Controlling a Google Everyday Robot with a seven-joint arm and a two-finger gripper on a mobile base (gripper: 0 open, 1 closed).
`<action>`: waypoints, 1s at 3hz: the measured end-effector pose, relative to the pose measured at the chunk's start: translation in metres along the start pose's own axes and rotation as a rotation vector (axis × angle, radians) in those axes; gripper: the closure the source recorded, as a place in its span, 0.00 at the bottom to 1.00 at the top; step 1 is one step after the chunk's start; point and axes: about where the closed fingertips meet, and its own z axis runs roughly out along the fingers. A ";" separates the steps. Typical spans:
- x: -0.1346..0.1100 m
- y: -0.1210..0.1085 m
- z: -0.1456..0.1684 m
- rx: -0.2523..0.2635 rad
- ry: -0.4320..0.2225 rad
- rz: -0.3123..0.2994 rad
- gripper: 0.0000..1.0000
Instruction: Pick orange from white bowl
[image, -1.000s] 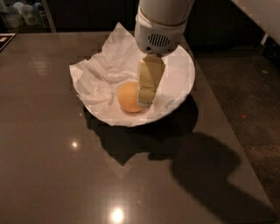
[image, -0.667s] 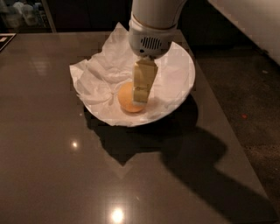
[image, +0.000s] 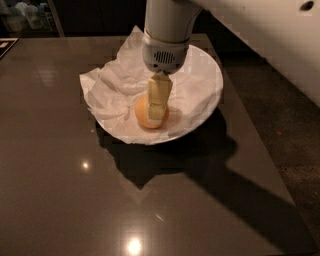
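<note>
The orange lies in the front middle of the white bowl, on the crumpled white paper that lines it. My gripper comes straight down from the white arm and is right at the orange, its yellowish tip covering the middle of the fruit. The orange rests low in the bowl, with only its left side, bottom edge and a strip of its right side showing.
The bowl stands at the back middle of a dark glossy table. The paper sticks out over the bowl's left and back rim. The table's right edge runs beside a dark floor. The arm's shadow falls across the front right of the table.
The gripper has moved left from the orange's right side to sit over its middle, and a little lower. The orange and bowl have not moved.
</note>
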 end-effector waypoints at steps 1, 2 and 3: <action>0.002 -0.007 0.018 -0.037 0.015 0.018 0.17; 0.004 -0.012 0.036 -0.077 0.028 0.038 0.18; 0.006 -0.013 0.055 -0.118 0.042 0.052 0.18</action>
